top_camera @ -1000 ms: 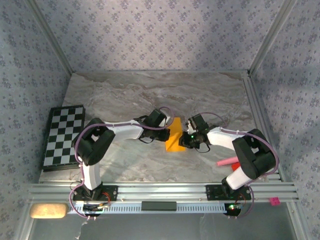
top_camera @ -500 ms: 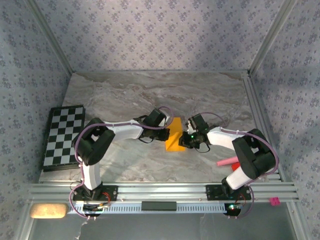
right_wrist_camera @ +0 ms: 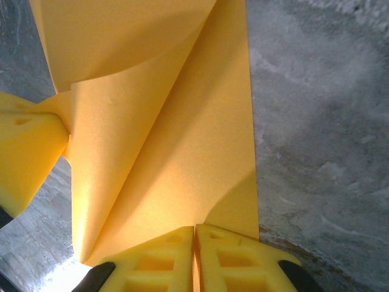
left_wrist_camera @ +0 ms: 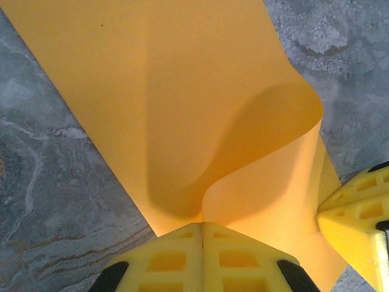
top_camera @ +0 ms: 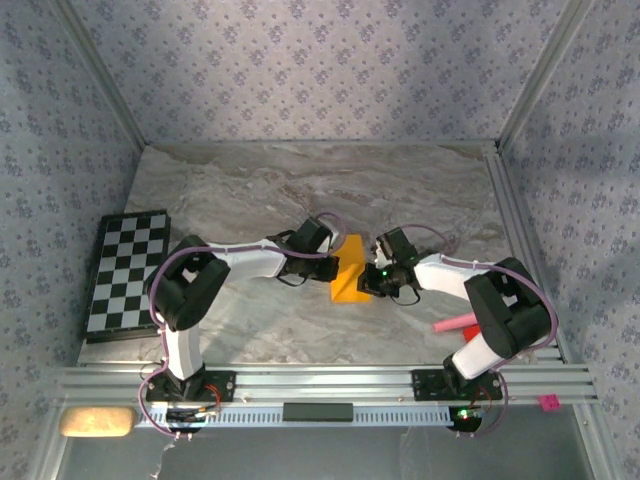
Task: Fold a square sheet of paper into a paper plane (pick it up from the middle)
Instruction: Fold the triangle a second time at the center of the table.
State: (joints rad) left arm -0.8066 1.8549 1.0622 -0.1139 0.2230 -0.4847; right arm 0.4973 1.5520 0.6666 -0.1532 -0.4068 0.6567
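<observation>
Top external view puts the square sheet of paper (top_camera: pixel 349 272) mid-table, partly folded, on the marble table (top_camera: pixel 240 190) between both arms. On the left wrist view the left gripper (left_wrist_camera: pixel 202 226) pinches a curled-up flap of it. On the right wrist view the right gripper (right_wrist_camera: pixel 194 230) rests slightly open at its near edge. A chequered board (top_camera: pixel 125 272) lies far left and a pink stick (top_camera: pixel 452 323) lies to the right.
</observation>
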